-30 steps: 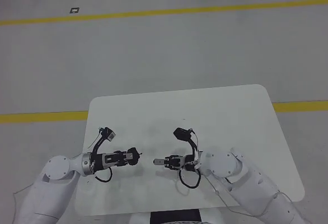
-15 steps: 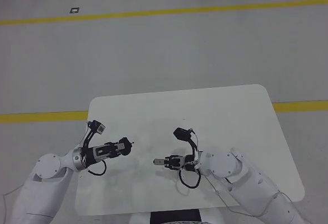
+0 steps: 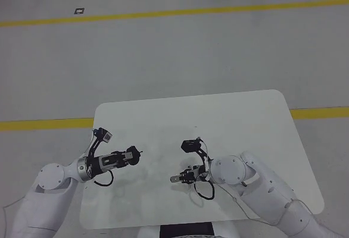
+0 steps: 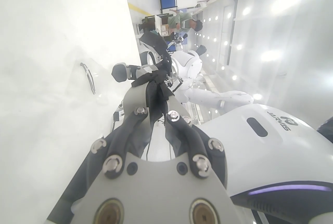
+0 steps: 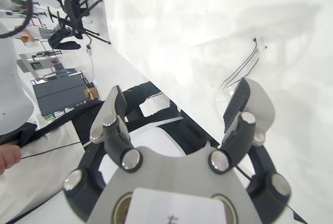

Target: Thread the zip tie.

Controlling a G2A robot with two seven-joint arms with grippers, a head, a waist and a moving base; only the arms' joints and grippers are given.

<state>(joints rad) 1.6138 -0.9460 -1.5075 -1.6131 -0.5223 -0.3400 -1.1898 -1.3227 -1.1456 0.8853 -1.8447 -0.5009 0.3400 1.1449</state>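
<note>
White table [image 3: 252, 113] on a grey floor [image 3: 162, 53] with yellow lines [image 3: 31, 124] crossing the top and middle of the top view frame. My left claw [image 3: 136, 154] sits in the lower left of the frame, over the left part of the table and pointing toward the centre. Its fingers [image 4: 153, 79] are pressed together, so it is closed. The tips are wrapped in black, and I can't tell whether anything thin is pinched between them. The zip ties [image 5: 240, 66] are a few thin dark strips lying flat on the table side by side, in what looks like a clear bag [image 5: 221, 45]. I can't pick them out in the top view. They lie near the middle of the table, ahead of both claws and closer to the right one, just beside one of its fingertips and not between the fingers. My right claw [image 3: 174, 178] is at lower centre of the frame, low over the table and pointing left toward the left claw. Its fingers [image 5: 238, 99] are spread wide with ribbed pads facing each other, gripping nothing.
</note>
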